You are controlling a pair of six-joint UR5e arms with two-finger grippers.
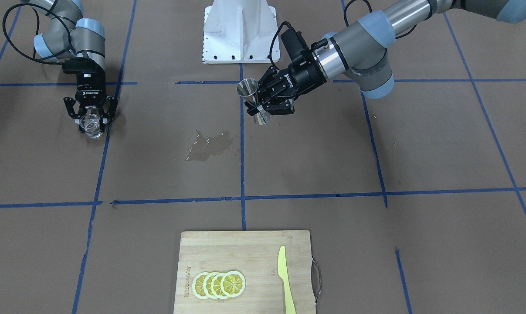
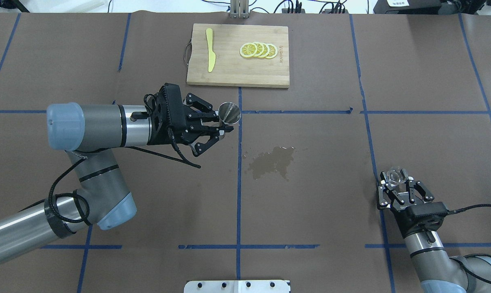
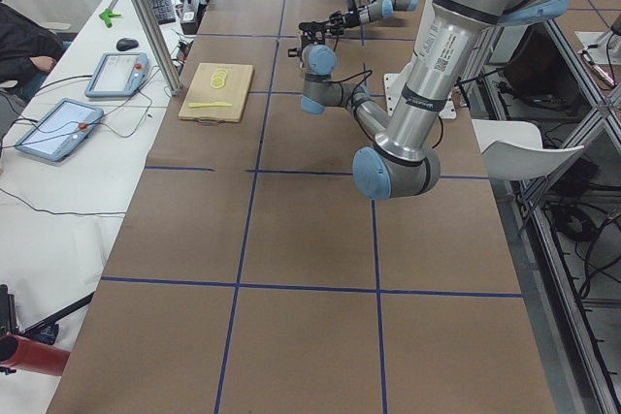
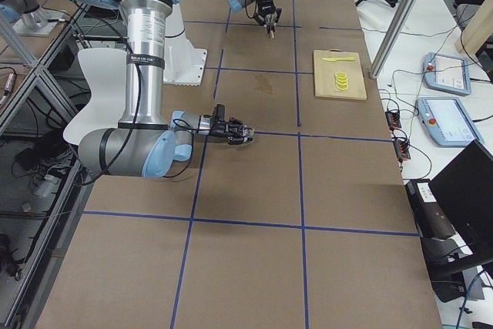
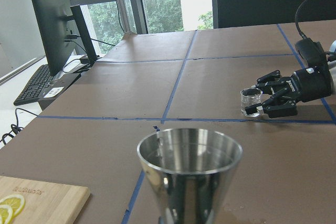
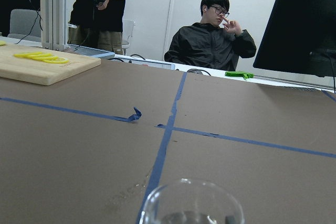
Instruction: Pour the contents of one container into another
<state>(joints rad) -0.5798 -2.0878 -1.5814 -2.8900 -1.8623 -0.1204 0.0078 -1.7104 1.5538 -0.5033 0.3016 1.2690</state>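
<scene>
My left gripper (image 2: 225,129) is shut on the waist of the steel jigger (image 2: 229,112), held tilted above the table near the centre line. The jigger (image 1: 248,89) also shows in the front view, with its open cup (image 5: 189,174) filling the bottom of the left wrist view. The clear glass beaker (image 2: 396,176) sits between the fingers of my right gripper (image 2: 396,184), low over the table at the right. Both fingers rest against the beaker (image 1: 91,124), whose rim (image 6: 191,203) shows in the right wrist view. Liquid level is hard to judge.
A dark wet stain (image 2: 271,162) lies on the brown paper between the two grippers. At the far edge is a wooden cutting board (image 2: 237,73) with lemon slices (image 2: 258,50) and a yellow knife (image 2: 210,55). Beyond the table a person (image 6: 210,40) sits and another stands.
</scene>
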